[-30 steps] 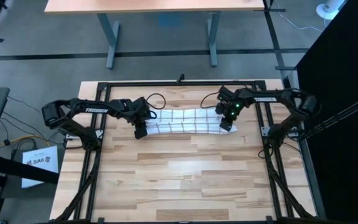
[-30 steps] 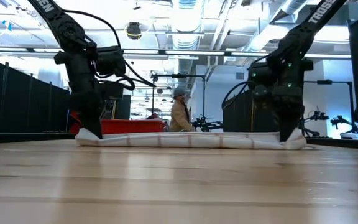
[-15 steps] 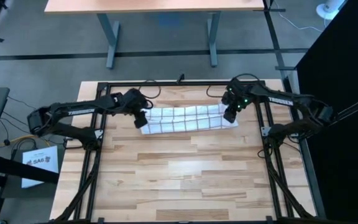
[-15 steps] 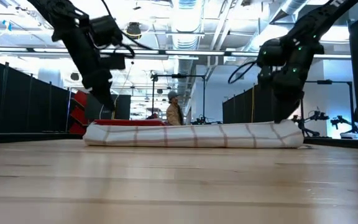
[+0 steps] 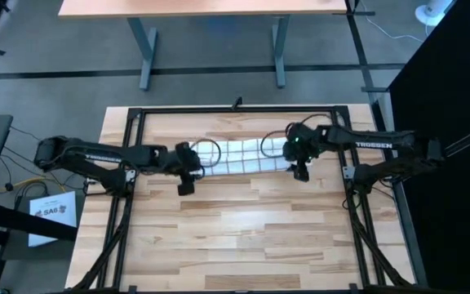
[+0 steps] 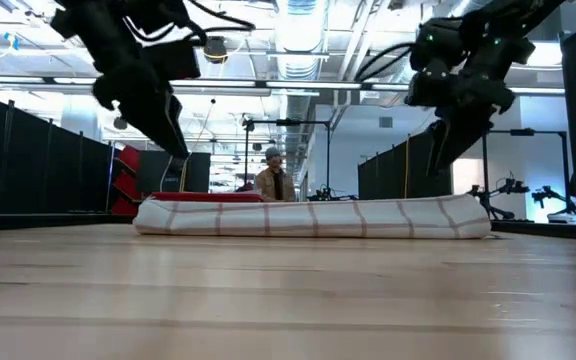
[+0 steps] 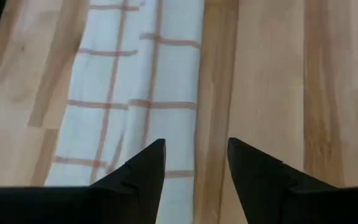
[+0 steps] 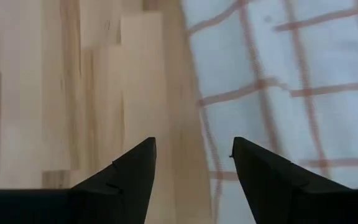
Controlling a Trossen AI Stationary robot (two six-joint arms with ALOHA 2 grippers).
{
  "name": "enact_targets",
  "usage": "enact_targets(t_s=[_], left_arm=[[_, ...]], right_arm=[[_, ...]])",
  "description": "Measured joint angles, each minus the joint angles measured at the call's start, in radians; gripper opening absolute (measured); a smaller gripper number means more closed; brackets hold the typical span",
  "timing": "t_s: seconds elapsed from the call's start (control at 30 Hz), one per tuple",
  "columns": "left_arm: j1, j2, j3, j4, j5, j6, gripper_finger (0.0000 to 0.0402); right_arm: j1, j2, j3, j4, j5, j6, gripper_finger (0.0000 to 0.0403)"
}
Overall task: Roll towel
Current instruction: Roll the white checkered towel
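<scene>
From overhead we look straight down on the whole table [image 5: 235, 237], with both arms entering at 9 and 3 o'clock. At table-top height we look level across the boards into the room beyond; this view shares the towel [image 6: 313, 216] with the overhead one [image 5: 239, 155]. Each wrist camera sits close above the wood, facing forward past its own two fingers [image 7: 143, 171] [image 8: 132, 171], and both take in an end of the same towel.
</scene>
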Motion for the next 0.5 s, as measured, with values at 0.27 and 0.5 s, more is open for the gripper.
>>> enact_targets(t_s=[0.27,0.5], left_arm=[[-0.090,0.223,0.016,-0.007,-0.112,-0.076,0.0159],[-0.061,0.343,0.072,-0.005,-0.194,-0.066,0.0159]], right_arm=[[0.023,0.116,0.001,0.021,0.167,-0.028,0.0237],[-0.011,0.157,0.001,0.034,0.167,-0.073,0.0240]])
